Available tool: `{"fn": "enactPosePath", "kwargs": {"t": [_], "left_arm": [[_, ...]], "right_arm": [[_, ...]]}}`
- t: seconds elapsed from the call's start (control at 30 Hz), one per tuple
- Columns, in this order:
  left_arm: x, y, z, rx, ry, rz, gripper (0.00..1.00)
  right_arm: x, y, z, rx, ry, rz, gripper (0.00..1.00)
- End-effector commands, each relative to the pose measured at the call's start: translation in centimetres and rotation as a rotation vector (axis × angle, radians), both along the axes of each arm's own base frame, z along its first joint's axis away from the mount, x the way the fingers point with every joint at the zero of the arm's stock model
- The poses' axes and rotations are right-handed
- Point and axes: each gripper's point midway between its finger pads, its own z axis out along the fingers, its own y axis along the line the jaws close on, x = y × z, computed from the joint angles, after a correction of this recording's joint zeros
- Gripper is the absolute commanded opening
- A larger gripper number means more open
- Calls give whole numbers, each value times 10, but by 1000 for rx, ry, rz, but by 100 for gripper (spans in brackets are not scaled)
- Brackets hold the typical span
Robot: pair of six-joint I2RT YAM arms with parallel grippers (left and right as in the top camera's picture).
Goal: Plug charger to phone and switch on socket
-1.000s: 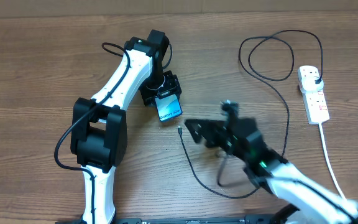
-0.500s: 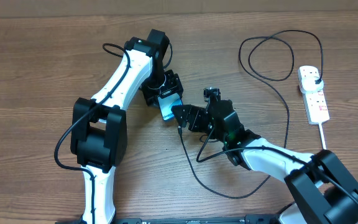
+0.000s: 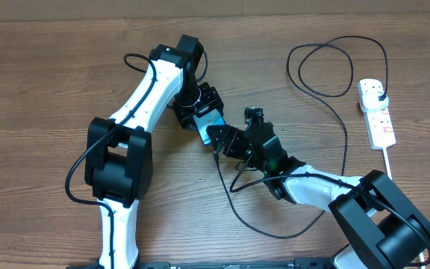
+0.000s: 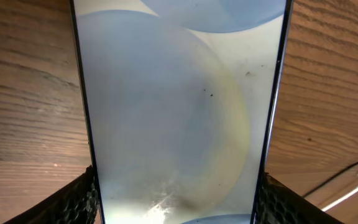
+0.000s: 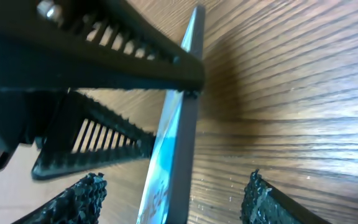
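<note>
No word, number or brand is showing clearly enough to read. The phone (image 5: 164, 168) is showing only blurred white smears on its blue screen, and the socket (image 3: 377, 112) is carrying small red marks too tiny to make out.

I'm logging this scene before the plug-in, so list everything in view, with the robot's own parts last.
phone: one, black edges and light-blue screen, centre of the table, tipped up on edge in the left claw
charger cable: one, black, looping from its plug in the power strip across to a free connector near the phone
power strip: one, white with red switch marks, far right
power strip cord: one, thick white, running from the strip toward the near edge
table: one, brown wood, under everything
left claw: one, black, shut on the phone's long edges
right claw: one, black, open, at the phone's near end
arms: two, white and black, left and right
</note>
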Motion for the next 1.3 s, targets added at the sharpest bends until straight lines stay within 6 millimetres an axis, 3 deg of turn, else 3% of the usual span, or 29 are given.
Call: {"fn": "enactPosePath", "kwargs": {"t": [0.0,0.23,0.4,0.43,0.47,0.53,0.57,0.87,1.07,1.27], "left_arm": [[6,-9,10,-52,7,50,4],[5,-15,12,-69,20,64,4],[5,-10,9,-32,-8,23,5],[5,-6,7,-7,-12,19,17],[5,-2,6,15,-15,17,46],[5,4,3,51,-25,6,92],[5,5,3,60,-29,0,100],[-3,10,0,166,-37,-21,100],[-17,-8,-2,213,-35,-51,100],[-27,-18,-4,277,-39,-34,100]], "right_arm": [[12,-1,9,18,-18,-55,69],[17,0,2,28,15,-99,59],[16,-3,-3,-12,39,-76,78],[17,-6,0,-11,39,-74,81],[18,-9,2,-9,45,-76,82],[17,-16,12,-18,37,-61,88],[17,-20,17,-30,27,-51,90],[-7,-66,73,-156,-43,-57,95],[-27,-115,111,-211,-84,-135,100],[-52,-158,127,-266,-91,-190,100]]}}
